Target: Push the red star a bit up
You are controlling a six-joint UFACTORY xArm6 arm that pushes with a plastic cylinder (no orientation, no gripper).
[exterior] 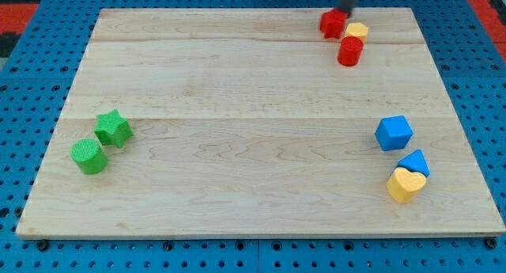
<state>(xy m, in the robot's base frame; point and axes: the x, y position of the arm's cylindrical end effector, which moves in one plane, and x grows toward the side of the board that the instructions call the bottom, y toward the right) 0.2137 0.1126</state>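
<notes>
Eight blocks are sitting on the wooden board [237, 83], and the red star [333, 23] is lying at the far right, touching a yellow block [357, 29], a red cylinder [350, 51] just nearer. Being small and stiff, it is probably sliding lightly. No long axis is showing. The rod is carrying no jaws; the tip [344, 12] is touching the star's far edge, gripping nothing.
</notes>
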